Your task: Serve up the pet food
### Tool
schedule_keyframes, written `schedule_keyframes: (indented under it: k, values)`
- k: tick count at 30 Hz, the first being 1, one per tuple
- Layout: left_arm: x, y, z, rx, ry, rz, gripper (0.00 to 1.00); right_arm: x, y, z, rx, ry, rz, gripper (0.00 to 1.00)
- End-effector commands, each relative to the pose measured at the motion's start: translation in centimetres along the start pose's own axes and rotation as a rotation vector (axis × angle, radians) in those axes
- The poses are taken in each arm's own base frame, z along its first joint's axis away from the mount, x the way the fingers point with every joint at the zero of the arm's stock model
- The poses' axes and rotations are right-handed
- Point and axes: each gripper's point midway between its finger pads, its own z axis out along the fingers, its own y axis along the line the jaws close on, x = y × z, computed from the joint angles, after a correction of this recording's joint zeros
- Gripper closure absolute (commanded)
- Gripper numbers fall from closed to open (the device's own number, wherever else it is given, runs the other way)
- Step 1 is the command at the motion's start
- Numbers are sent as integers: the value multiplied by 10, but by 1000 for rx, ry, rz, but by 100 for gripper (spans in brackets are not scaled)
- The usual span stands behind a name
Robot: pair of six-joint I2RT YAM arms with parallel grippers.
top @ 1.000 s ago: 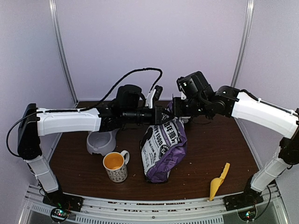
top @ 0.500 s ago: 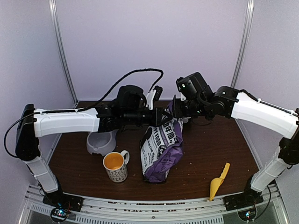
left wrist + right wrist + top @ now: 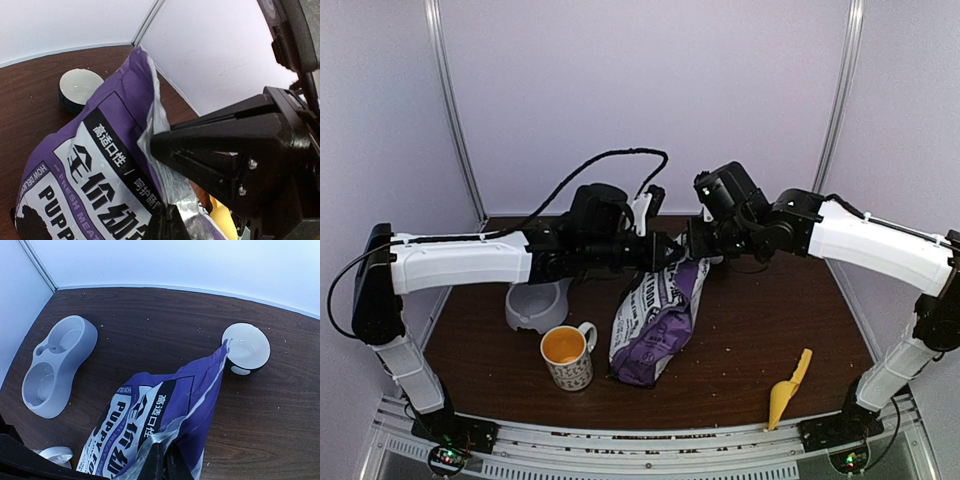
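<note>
The bag (image 3: 655, 320) has swung its bottom leftward and now slants, base on the table (image 3: 770, 310) beside the mug (image 3: 567, 357). The left gripper (image 3: 663, 250) and right gripper (image 3: 693, 245) both pinch its open top edge (silver lining showing). It seems soft, crinkly and bottom-heavy, best held at the mouth corners. Purple, with a white label band; the pet food inside is hidden.

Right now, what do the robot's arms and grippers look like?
Both the left arm and right arm have white shells on long links, black joints. A black cable loops above the left wrist. The left gripper and right gripper are black, tapered wedges.
</note>
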Motion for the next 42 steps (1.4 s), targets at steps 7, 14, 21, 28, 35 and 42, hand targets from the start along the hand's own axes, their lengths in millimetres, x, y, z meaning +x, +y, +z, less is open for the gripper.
schedule_keyframes:
  k: [7,14,21,28,35,42]
  values:
    - [-36,5,-27,-80,-97,35,100,35,-60,10,270,101,-102,100]
    - [-36,6,-28,-84,-97,36,100,33,-63,6,278,89,-93,100]
    - [-38,-31,-38,150,-167,65,83,11,-43,-13,122,12,13,100]
    - [-27,-48,-62,260,-187,161,48,-15,-15,-39,-128,-102,118,100]
    - [-10,-71,-91,353,-203,298,25,-25,-4,-43,-222,-142,171,100]
    - [13,-73,-101,226,-136,452,8,-35,-1,-43,-246,-167,196,100]
